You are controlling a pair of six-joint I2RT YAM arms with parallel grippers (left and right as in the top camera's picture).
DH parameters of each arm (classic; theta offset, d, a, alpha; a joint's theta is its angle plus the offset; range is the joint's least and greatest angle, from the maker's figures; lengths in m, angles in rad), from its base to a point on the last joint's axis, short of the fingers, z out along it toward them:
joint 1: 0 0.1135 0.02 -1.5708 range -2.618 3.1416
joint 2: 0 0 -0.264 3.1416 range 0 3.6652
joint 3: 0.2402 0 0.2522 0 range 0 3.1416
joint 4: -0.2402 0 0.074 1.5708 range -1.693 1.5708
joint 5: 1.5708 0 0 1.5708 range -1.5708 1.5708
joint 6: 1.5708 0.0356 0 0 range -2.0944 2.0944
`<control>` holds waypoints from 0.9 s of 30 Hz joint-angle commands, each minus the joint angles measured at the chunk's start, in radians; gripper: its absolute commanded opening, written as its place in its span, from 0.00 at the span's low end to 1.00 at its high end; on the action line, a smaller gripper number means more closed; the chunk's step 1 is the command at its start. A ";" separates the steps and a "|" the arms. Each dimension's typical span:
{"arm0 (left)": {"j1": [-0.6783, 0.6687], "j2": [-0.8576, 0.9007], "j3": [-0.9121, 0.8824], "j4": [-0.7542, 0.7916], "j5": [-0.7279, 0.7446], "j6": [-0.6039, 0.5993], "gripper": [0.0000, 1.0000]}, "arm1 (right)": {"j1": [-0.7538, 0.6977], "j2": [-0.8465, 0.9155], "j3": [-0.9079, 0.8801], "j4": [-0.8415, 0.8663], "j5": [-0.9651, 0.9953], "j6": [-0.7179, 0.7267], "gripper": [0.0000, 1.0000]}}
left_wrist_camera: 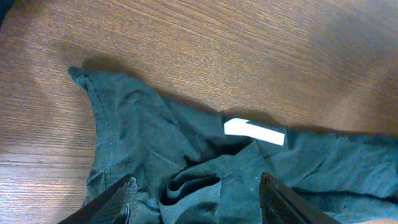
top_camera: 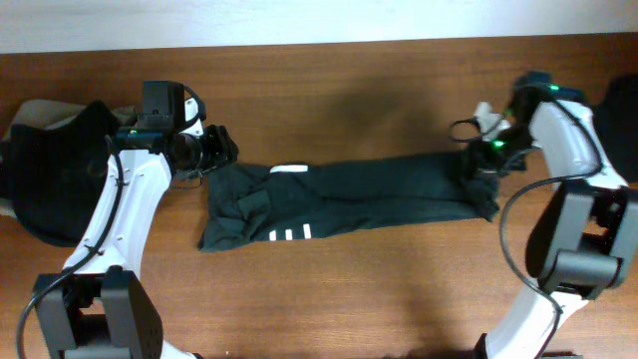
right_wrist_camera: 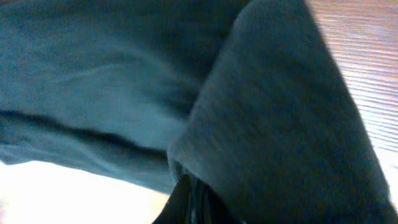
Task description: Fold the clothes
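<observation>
A dark-green T-shirt (top_camera: 369,191) lies bunched in a long strip across the middle of the table, with a white mark (top_camera: 290,170) and three small white hem marks (top_camera: 290,234) near its left end. My left gripper (top_camera: 211,150) is open well above the shirt's crumpled left end (left_wrist_camera: 193,186). My right gripper (top_camera: 485,160) is shut on the shirt's right end, and the fabric (right_wrist_camera: 273,124) fills the right wrist view. More dark clothes (top_camera: 45,165) lie piled at the far left.
The wooden table (top_camera: 349,80) runs to a pale back edge at the top. A dark object (top_camera: 620,105) sits at the far right edge. Both arm bases stand at the front corners.
</observation>
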 commanded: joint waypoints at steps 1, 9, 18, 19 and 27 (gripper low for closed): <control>0.002 -0.003 0.005 -0.007 -0.014 0.009 0.62 | 0.140 -0.026 0.015 -0.013 -0.009 0.116 0.04; 0.002 -0.003 0.005 -0.022 -0.014 0.009 0.62 | 0.443 -0.025 0.015 0.095 -0.008 0.255 0.05; 0.002 -0.003 0.005 -0.034 -0.014 0.009 0.62 | 0.473 -0.025 0.015 0.172 -0.091 0.261 0.53; 0.002 -0.003 0.005 -0.039 -0.015 0.009 0.62 | 0.470 -0.026 0.015 0.174 -0.090 0.259 0.53; 0.002 0.006 -0.077 -0.167 -0.120 0.075 0.87 | 0.319 -0.029 0.229 -0.045 0.148 0.247 0.55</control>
